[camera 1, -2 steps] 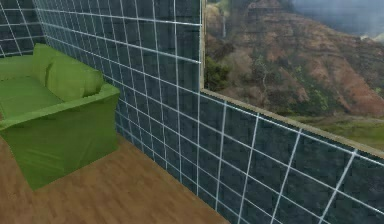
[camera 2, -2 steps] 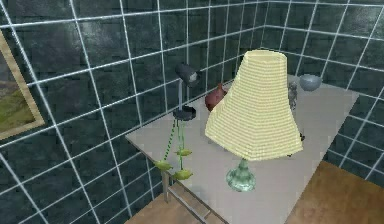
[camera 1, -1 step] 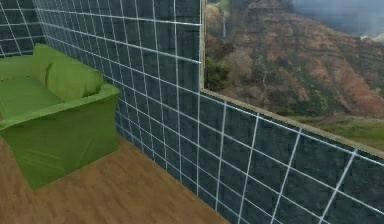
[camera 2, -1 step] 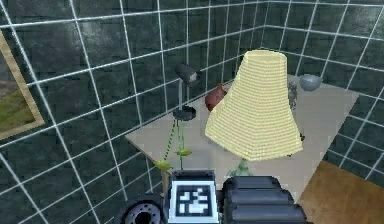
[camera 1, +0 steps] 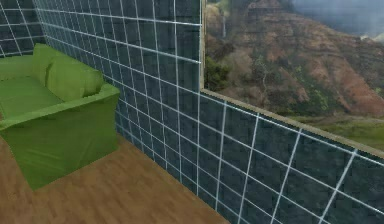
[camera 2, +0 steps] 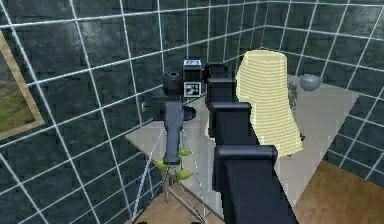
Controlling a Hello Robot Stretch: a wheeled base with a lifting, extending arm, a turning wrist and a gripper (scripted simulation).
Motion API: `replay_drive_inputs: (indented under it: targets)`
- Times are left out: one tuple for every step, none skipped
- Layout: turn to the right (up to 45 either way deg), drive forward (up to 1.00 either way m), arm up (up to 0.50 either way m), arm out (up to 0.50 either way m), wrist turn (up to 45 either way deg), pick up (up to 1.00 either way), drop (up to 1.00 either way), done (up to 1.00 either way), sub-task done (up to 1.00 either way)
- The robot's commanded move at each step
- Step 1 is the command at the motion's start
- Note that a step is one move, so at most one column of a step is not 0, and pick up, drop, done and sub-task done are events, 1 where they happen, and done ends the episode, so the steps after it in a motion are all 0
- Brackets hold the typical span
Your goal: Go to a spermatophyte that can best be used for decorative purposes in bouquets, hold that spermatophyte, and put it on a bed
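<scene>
Fingers of the gripper hang down at the table's left end, near its thin legs; I cannot tell whether they are gripping or slack. Small yellow-green bits sit right at the tips. I judge these may be the plant, but they are too small to name, so I cannot tell whether anything is held.

The main risk is the arm, which reaches out across the table close to the tall yellow ribbed thing, with a grey round thing at the table's far side. Turning the base with the arm out could sweep it into either one, or catch the fingers on the table legs. A weak hold on a thin stem could also slip during the drive. Ahead, the tiled wall looks close, so driving straight on risks a bump. The green sofa could be mistaken for a bed.
</scene>
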Motion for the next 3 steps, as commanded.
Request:
replay_drive_inputs:
  targets:
    - [0.0,0.00,0.00,0.00,45.0,0.00,0.00,0.00,0.00]
    - [0.0,0.00,0.00,0.00,45.0,0.00,0.00,0.00,0.00]
    - [0.0,0.00,0.00,0.00,45.0,0.00,0.00,0.00,0.00]
